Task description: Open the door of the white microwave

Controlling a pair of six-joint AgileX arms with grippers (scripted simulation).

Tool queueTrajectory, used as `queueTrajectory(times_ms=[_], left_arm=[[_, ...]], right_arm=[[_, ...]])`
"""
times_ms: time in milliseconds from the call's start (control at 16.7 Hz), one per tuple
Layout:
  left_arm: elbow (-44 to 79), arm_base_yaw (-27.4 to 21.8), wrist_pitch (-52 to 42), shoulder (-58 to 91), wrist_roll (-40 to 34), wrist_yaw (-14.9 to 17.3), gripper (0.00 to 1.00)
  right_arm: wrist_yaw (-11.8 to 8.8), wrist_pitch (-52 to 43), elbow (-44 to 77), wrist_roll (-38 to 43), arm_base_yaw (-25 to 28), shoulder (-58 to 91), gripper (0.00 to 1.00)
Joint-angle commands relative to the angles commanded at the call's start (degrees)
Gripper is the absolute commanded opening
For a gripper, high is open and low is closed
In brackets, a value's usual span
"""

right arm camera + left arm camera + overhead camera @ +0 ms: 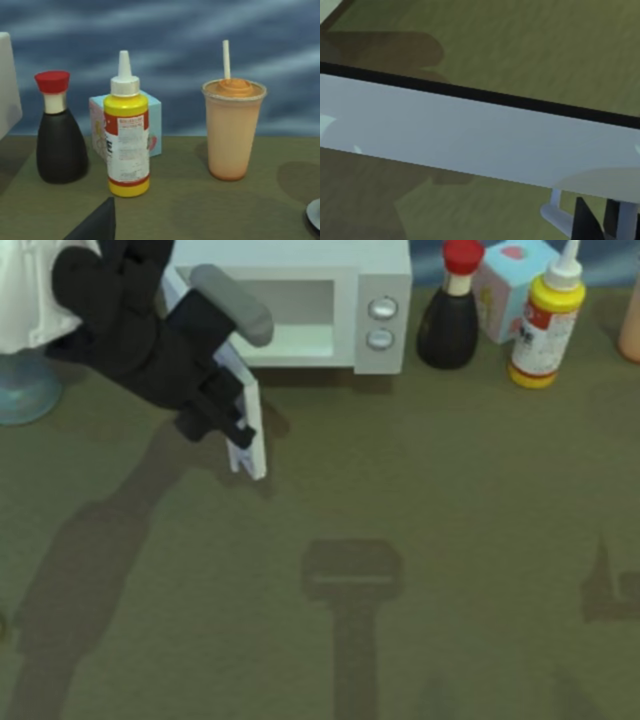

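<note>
Olive-green bench (450, 540) runs under everything. At its far left, my left gripper (235, 435) has its jaws pinching the handle edge of the door (250, 430), which stands swung out from the white microwave (385, 280), its cavity showing. Rightward stand a soy-sauce bottle (448, 325), a pale blue carton (508, 285) and a yellow squeeze bottle (545, 325). My right gripper is out of view.

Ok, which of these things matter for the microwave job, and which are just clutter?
Job:
- white microwave
- door, swung open
- left gripper, at the door's handle edge

Clutter:
- soy sauce bottle
- yellow bottle
- pale blue carton
- orange drink cup
</note>
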Motion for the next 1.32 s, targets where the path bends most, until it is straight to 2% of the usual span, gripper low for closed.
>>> queueTrajectory(times_ms=[420,900,1320], left_arm=[[-0.15,0.15,-0.33,0.11,0.76,0.57,0.0],[-0.36,4.53,-3.81,-0.66,11.59,5.18,0.0],[-0.38,4.6,-3.87,-0.66,11.74,5.25,0.0]], right_arm=[[0.0,0.0,0.0,0.0,0.0,0.0,1.0],[0.0,0.0,0.0,0.0,0.0,0.0,1.0],[0.0,0.0,0.0,0.0,0.0,0.0,1.0]])
